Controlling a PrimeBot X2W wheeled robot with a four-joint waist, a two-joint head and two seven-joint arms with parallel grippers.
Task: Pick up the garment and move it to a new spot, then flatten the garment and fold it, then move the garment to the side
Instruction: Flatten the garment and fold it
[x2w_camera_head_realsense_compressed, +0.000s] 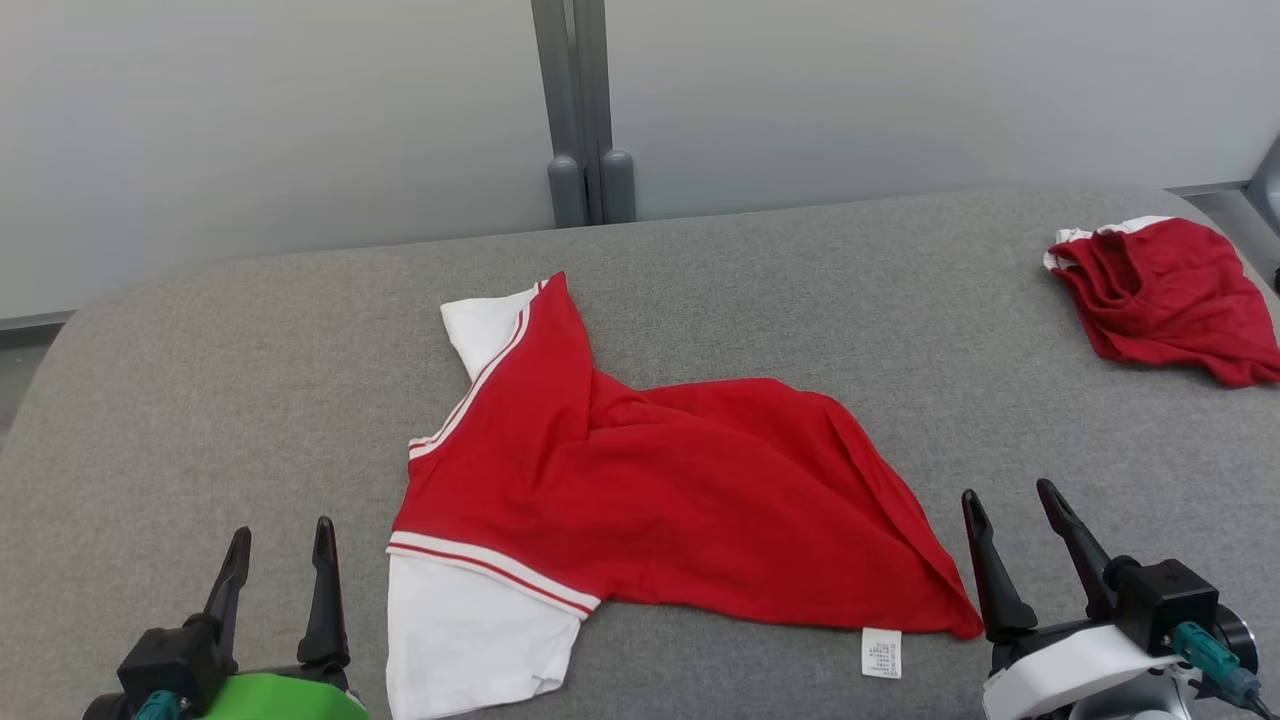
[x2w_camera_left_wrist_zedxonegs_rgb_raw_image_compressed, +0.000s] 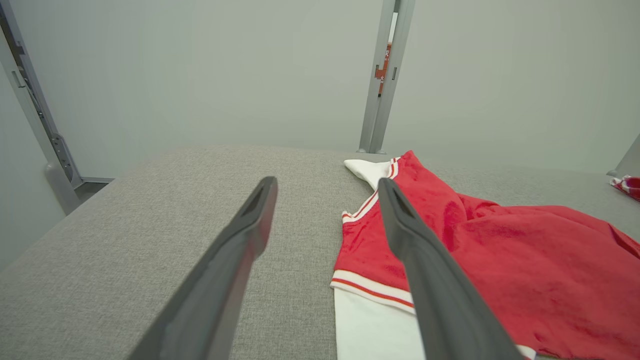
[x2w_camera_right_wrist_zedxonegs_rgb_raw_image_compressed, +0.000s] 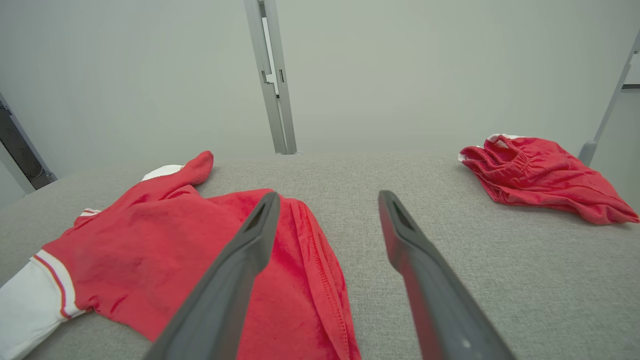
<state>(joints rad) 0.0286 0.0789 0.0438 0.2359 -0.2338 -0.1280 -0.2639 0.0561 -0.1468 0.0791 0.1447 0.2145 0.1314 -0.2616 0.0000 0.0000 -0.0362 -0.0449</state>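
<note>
The garment (x2w_camera_head_realsense_compressed: 660, 490) is a red T-shirt with white, red-striped sleeves, lying crumpled and partly twisted in the middle of the grey padded table (x2w_camera_head_realsense_compressed: 220, 400). One white sleeve points to the near edge, the other to the far side. My left gripper (x2w_camera_head_realsense_compressed: 280, 545) stands open at the lower left, beside the near sleeve and apart from it. My right gripper (x2w_camera_head_realsense_compressed: 1012, 515) is open at the lower right, just past the shirt's hem corner. In the left wrist view the garment (x2w_camera_left_wrist_zedxonegs_rgb_raw_image_compressed: 500, 260) lies right of the open fingers (x2w_camera_left_wrist_zedxonegs_rgb_raw_image_compressed: 240, 250); in the right wrist view the garment (x2w_camera_right_wrist_zedxonegs_rgb_raw_image_compressed: 165, 235) lies left.
A second red garment (x2w_camera_head_realsense_compressed: 1170, 295) lies bunched at the table's far right corner, also seen as a red heap (x2w_camera_right_wrist_zedxonegs_rgb_raw_image_compressed: 540, 175) in the right wrist view. A grey post (x2w_camera_head_realsense_compressed: 580, 110) stands behind the table against pale wall panels. Bare table stretches left of the shirt.
</note>
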